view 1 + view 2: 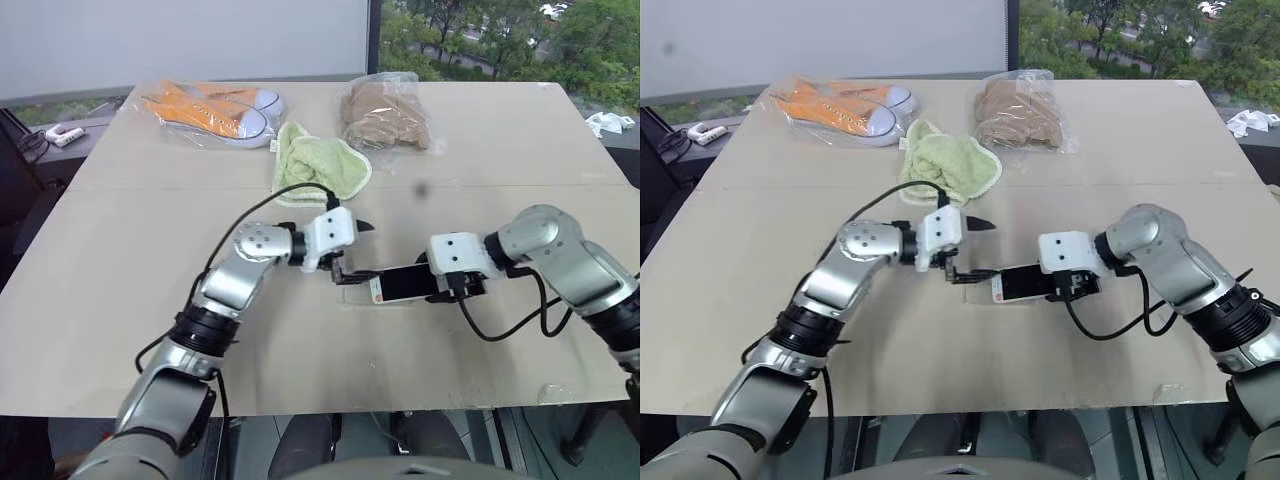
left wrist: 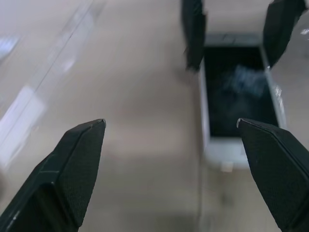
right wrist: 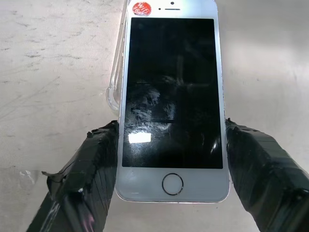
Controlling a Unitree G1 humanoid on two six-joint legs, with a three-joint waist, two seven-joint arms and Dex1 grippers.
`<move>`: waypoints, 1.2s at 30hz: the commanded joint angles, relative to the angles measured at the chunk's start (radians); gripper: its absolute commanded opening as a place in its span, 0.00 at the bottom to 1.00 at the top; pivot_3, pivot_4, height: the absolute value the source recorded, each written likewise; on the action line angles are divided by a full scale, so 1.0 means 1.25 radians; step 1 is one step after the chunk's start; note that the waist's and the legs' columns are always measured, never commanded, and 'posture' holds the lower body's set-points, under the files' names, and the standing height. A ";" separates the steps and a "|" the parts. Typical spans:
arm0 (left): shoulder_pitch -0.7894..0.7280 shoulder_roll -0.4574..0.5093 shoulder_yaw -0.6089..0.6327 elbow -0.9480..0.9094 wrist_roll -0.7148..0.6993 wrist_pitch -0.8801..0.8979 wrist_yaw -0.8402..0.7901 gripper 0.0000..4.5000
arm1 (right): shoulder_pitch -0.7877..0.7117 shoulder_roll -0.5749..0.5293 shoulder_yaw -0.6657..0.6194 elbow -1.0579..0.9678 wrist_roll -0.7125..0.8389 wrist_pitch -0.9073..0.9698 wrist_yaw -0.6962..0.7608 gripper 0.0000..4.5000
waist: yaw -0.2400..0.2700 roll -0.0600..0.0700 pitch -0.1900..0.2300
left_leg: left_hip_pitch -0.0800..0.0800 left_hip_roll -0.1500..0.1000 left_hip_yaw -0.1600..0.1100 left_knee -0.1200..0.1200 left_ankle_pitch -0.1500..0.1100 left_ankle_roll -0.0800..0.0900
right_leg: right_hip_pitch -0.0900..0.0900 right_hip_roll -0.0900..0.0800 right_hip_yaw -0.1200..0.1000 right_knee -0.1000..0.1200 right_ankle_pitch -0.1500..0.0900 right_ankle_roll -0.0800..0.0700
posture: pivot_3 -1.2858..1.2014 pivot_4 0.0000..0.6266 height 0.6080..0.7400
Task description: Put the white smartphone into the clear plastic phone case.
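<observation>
My right gripper (image 3: 171,130) is shut on the white smartphone (image 1: 402,285), its fingers (image 3: 91,169) pressing both long edges near the home button. The phone lies screen up, low over the table, and its end with the orange-red mark (image 3: 141,8) reaches over the clear plastic phone case (image 3: 115,77). The case shows as a faint glinting outline (image 1: 352,293) on the table under that end. My left gripper (image 1: 357,250) hangs open just beyond the phone's marked end, above the case, with nothing between its fingers (image 2: 72,159). In the left wrist view the phone (image 2: 236,96) lies ahead of one fingertip.
At the far side of the table (image 1: 150,300) lie orange sneakers in a clear bag (image 1: 215,110), a green cloth (image 1: 315,165) and a brown item in a clear bag (image 1: 385,115). A small white object (image 1: 65,133) sits off the table's left corner.
</observation>
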 commanded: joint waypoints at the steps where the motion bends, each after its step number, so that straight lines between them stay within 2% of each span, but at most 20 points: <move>1: -0.025 -0.012 -0.014 0.009 0.023 -0.032 0.000 1.00 | -0.012 0.004 -0.019 -0.024 0.001 0.011 0.012 0.65 | 0.001 0.000 0.000 | 0.000 0.000 0.000 0.000 0.000 0.000 | 0.000 0.000 0.000 0.000 0.000 0.000 | 0.52 0.24 1.00; 5: -0.023 -0.029 -0.007 0.004 0.000 -0.014 -0.012 0.73 | -0.008 0.009 -0.024 -0.029 -0.001 0.024 0.013 0.65 | 0.001 0.000 0.000 | 0.000 0.000 0.000 0.000 0.000 0.000 | 0.000 0.000 0.000 0.000 0.000 0.000 | 0.52 0.24 1.00; 11: 0.009 -0.015 -0.006 -0.054 -0.055 0.051 -0.062 0.06 | -0.006 0.014 -0.028 -0.029 -0.001 0.037 0.008 0.65 | 0.000 0.000 0.000 | 0.000 0.000 0.000 0.000 0.000 0.000 | 0.000 0.000 0.000 0.000 0.000 0.000 | 0.52 0.24 1.00; 12: 0.017 -0.007 -0.014 -0.064 -0.056 0.062 -0.072 0.02 | -0.006 0.016 -0.029 -0.031 0.000 0.041 0.007 0.65 | 0.000 0.000 0.000 | 0.000 0.000 0.000 0.000 0.000 0.000 | 0.000 0.000 0.000 0.000 0.000 0.000 | 0.52 0.24 1.00; 25: 0.007 -0.031 -0.072 -0.002 0.009 0.085 -0.063 0.02 | 0.007 0.002 -0.020 -0.089 0.012 0.160 0.032 0.65 | 0.002 0.000 0.000 | 0.000 0.000 -0.001 0.001 0.000 0.000 | 0.001 0.000 0.000 0.000 0.000 0.000 | 0.52 0.24 1.00; 36: 0.016 -0.030 -0.115 0.044 0.062 0.070 -0.060 0.02 | 0.012 0.005 -0.005 -0.117 0.011 0.294 0.008 0.65 | 0.003 0.000 -0.001 | 0.000 0.000 -0.001 0.001 0.000 0.000 | 0.001 0.000 -0.001 0.000 0.000 0.000 | 0.52 0.24 1.00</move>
